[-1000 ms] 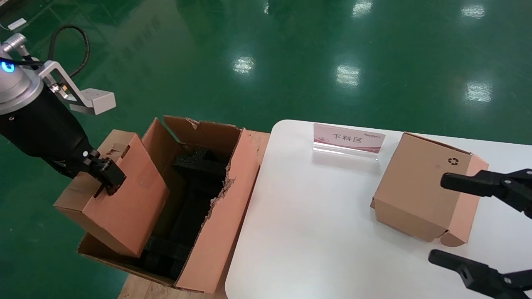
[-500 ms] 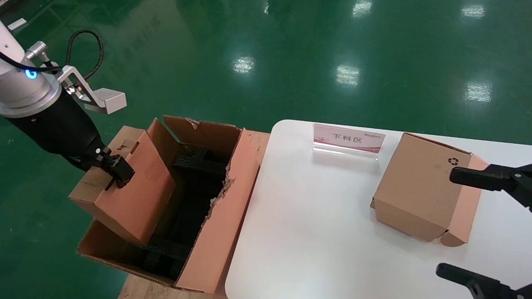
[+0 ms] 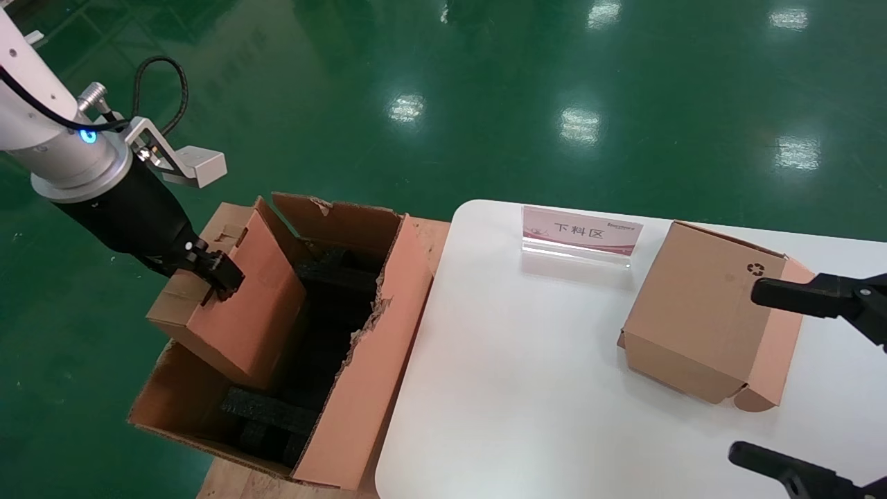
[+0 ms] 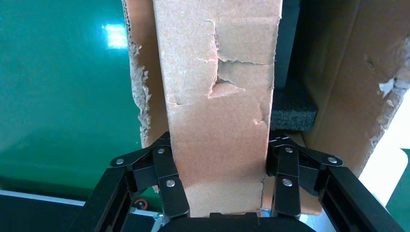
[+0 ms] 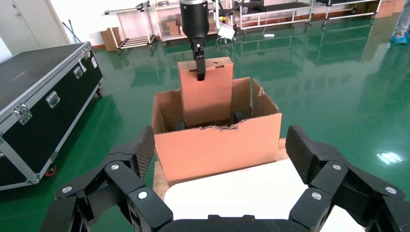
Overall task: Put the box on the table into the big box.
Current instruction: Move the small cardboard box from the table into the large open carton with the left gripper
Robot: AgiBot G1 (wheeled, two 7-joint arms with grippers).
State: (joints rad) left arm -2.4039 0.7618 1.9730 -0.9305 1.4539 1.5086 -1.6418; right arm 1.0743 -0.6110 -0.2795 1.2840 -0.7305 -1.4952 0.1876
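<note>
Your table (image 3: 527, 360) fills the lower right of the head view, white and round-cornered, and just off its left edge the big box (image 3: 360, 402) sits open in the lower left, with ragged torn flaps and black foam blocks (image 3: 267, 409) inside. Above that opening, tilted, hangs the box (image 3: 242, 312) you are moving, its lower corner already dipping below the carton's rim and close to the foam. The left gripper (image 3: 211, 281) pinches it across the top edge; in the left wrist view the cardboard panel runs straight between the two fingers (image 4: 167, 186), which press on either side of it. On the right of the table a second small box with a recycling symbol (image 3: 700, 319) rests beside a pink sign (image 3: 581, 232), and your right gripper (image 3: 797, 374) waits around its near side, spread wide and touching nothing. Watch for three things from here. The held box is tilted, so if you lower it as it is, a corner may catch on a foam block or on the torn flap and wedge rather than settle. The grip is across the box's narrow width, but the cardboard could still bend or slip. Letting go early would probably tip the box against the carton wall.
</note>
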